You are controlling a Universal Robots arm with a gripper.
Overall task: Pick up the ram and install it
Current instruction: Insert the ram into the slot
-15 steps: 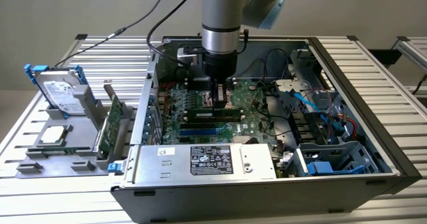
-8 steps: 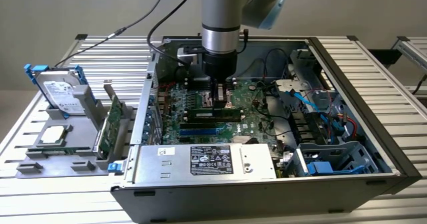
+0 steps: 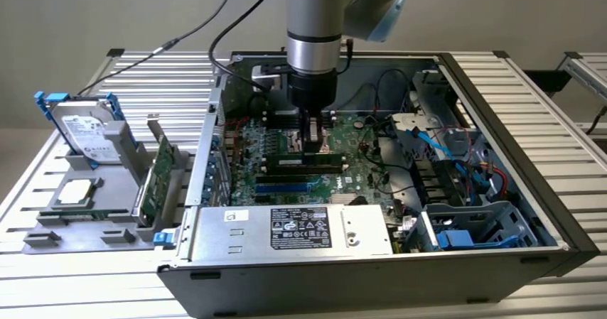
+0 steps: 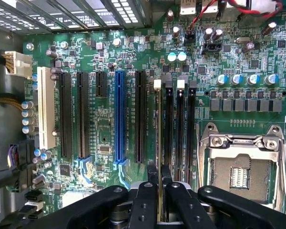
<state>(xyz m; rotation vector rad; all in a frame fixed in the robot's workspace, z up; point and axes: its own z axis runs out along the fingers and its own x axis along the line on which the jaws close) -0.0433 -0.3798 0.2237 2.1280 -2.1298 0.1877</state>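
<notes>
Wrist view: fingers narrow, pinching ram edge-on between them. Stick runs straight ahead, beside memory slots, probably aligning for insertion. Seating depth unclear. Gripper low over motherboard.

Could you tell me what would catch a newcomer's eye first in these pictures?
The grey robot arm reaching down into the open black computer case at the middle of the exterior view draws the eye first. In the wrist view its black gripper clamps the long thin ram stick edge-on, lined up with the black memory slots beside the silver processor socket.
</notes>
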